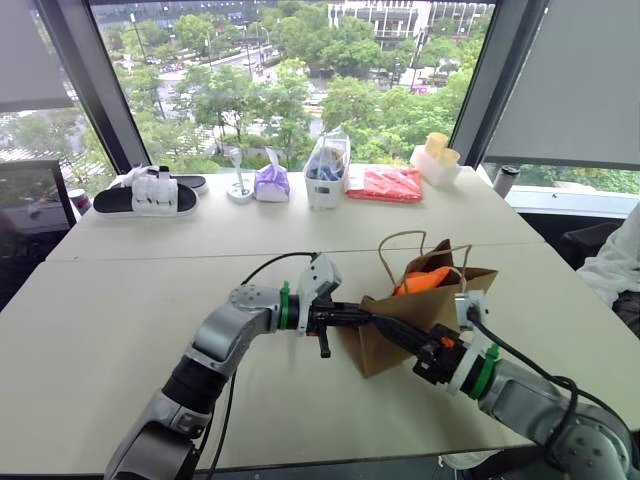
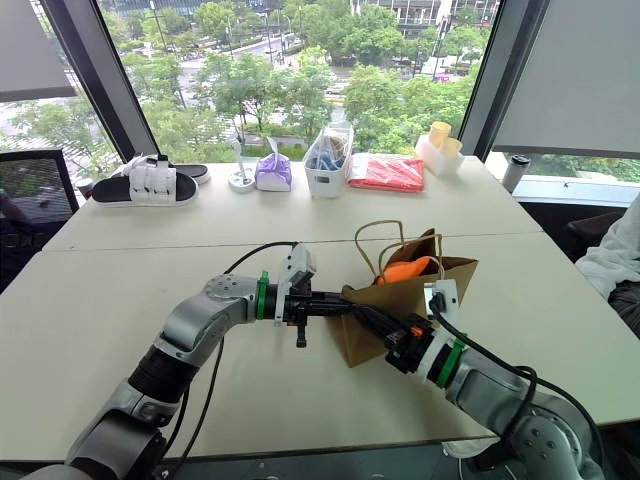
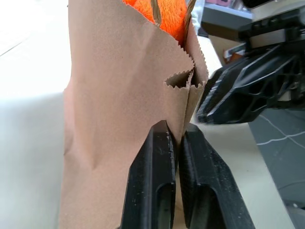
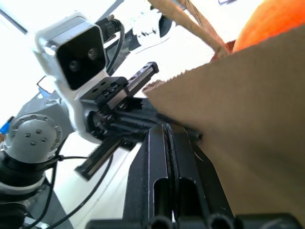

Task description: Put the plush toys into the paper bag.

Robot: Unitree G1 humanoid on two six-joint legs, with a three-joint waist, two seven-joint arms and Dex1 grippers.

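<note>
Standing near the middle of the pale counter point(image 1: 150, 300), the plain brown kraft paper bag point(image 1: 395, 335) with thin tan cord loop handles is gripped at its mouth by the left gripper only. The left gripper point(image 1: 372, 322) reaches level toward the bag's near rim; in the left wrist view its 2 black fingers point(image 3: 152, 191) are pressed together on the serrated paper edge, the folded corner of the rim rising just above their tips. The right gripper point(image 2: 368, 318) is just beside the same rim; in the right wrist view its fingers point(image 4: 159, 176) are closed flat against each other with the paper beside them. The tips of the 2 grippers lie just beside one another at the bag's corner.

A bright orange plush toy point(image 1: 425, 280) sits inside the bag, its top showing above the rim, beyond both pairs of fingers. Whether the light green toy is inside cannot be told.

Well beyond the fingers, along the window edge of the counter: a black-and-white slipper point(image 1: 145, 195), a purple pouch point(image 1: 271, 183), a clear plastic bag of blue items point(image 1: 327, 170) and a flat red packet point(image 1: 386, 184).
</note>
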